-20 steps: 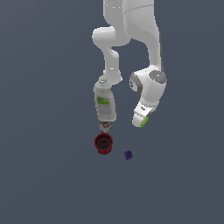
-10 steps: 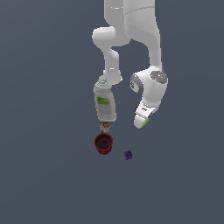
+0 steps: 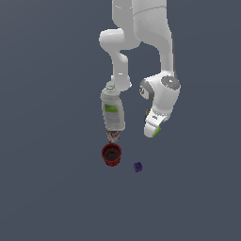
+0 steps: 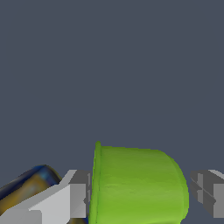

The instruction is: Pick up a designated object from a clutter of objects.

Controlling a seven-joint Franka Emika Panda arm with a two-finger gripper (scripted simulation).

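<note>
Overall, the surface [image 3: 47, 197] was a flat, unmarked slate-grey plane that filled both views, with no wall, edge or other room feature to be seen. Nearest in the exterior view lay one tiny purple piece [image 3: 137, 166], alone on the grey, and just to the exterior view's left of it stood one dark red cup [image 3: 111, 155], upright with its dark mouth showing. Directly beyond the red cup lay one long white bottle [image 3: 113, 112] with a green label, its capped end pointing away; a small reddish-grey bit sat between bottle and cup, too blurred to identify. To the exterior view's right of the bottle the gripper [image 3: 153, 128] hung on the single white arm [image 3: 141, 28], with a sliver of lime-green at its tip. The wrist view showed that green to be the one lime-green cup [image 4: 138, 186], lying on its side between the two grey fingers [image 4: 78, 194]; the jaws stood about as wide as the cup, one on each side, though whether they pressed it could not be told. Beside one finger showed part of one olive-yellow can [image 4: 26, 190].
</note>
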